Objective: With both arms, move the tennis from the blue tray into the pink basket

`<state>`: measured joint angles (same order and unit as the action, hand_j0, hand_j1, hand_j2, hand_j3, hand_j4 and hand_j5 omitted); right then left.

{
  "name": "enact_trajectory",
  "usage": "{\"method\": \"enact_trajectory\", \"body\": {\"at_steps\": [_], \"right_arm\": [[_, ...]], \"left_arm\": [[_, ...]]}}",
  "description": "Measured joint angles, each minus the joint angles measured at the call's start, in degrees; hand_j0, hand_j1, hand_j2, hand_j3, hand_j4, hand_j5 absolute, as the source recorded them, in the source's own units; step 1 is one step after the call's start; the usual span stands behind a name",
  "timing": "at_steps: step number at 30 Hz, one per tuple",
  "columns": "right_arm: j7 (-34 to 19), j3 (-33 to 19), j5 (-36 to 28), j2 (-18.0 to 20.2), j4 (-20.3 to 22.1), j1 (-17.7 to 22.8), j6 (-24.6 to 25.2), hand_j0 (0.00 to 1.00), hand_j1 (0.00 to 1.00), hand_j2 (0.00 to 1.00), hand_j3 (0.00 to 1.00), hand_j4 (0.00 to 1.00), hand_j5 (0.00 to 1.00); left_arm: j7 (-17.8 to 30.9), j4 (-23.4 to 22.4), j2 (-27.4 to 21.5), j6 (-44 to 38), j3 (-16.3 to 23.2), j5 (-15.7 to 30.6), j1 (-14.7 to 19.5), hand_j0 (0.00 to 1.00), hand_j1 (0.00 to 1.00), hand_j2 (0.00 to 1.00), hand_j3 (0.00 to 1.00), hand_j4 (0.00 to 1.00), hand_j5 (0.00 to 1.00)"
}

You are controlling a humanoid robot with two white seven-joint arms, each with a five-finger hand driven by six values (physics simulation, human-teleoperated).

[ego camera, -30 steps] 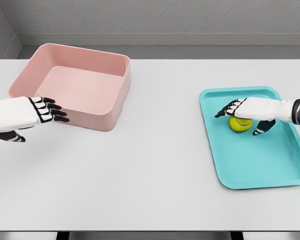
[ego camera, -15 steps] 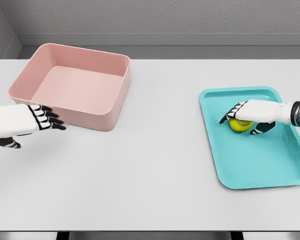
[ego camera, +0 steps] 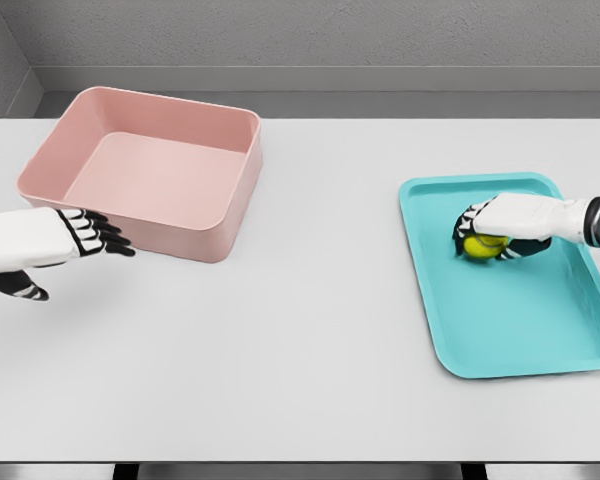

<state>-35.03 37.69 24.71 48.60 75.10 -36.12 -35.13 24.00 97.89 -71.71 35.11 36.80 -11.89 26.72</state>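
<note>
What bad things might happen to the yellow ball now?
1. The right hand covers the tennis ball from above with curled fingers; being round, it might squirt out and roll across the blue tray.
2. The pink basket sits far across the table by the left hand, so a handover might drop the ball.
</note>
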Motion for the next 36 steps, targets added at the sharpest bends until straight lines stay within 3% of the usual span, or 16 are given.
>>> {"method": "enact_trajectory", "body": {"at_steps": [4, 9, 15, 22, 29, 36], "right_arm": [[0.00, -1.57, -0.34, 0.25, 0.31, 0.26, -0.01, 0.49, 0.49, 0.49, 0.49, 0.49, 0.49], [-0.01, -4.74, -0.51, 0.91, 3.67, 1.05, -0.03, 0.44, 0.44, 0.44, 0.44, 0.44, 0.44], [-0.02, -5.72, -0.53, 2.07, 9.36, 1.49, -0.05, 0.44, 0.44, 0.44, 0.44, 0.44, 0.44], [-0.03, -4.99, -0.27, 1.47, 18.81, 2.72, -0.05, 0.44, 0.44, 0.44, 0.44, 0.44, 0.44], [-0.05, -3.31, 0.58, -0.96, 24.41, 2.64, -0.07, 0.44, 0.44, 0.44, 0.44, 0.44, 0.44], [-0.08, -1.07, 1.84, -6.77, 25.89, 2.55, -0.09, 0.44, 0.44, 0.44, 0.44, 0.44, 0.44]], "left_arm": [[-0.05, -0.69, 0.00, 0.00, 0.93, 2.73, -0.09, 1.00, 1.00, 1.00, 1.00, 1.00, 1.00], [0.00, -0.97, -0.09, 0.00, 1.50, 3.55, -0.09, 1.00, 1.00, 1.00, 1.00, 1.00, 1.00], [0.02, -1.02, -0.36, 0.00, 1.61, 3.66, -0.09, 1.00, 1.00, 1.00, 1.00, 1.00, 1.00], [0.06, -1.04, -0.65, 0.00, 1.63, 3.73, -0.09, 1.00, 1.00, 1.00, 1.00, 1.00, 1.00], [0.03, -1.04, -0.73, 0.00, 1.85, 3.87, -0.09, 1.00, 1.00, 1.00, 1.00, 1.00, 1.00], [0.03, -1.04, -0.79, 0.00, 2.06, 3.85, -0.09, 1.00, 1.00, 1.00, 1.00, 1.00, 1.00]]}}
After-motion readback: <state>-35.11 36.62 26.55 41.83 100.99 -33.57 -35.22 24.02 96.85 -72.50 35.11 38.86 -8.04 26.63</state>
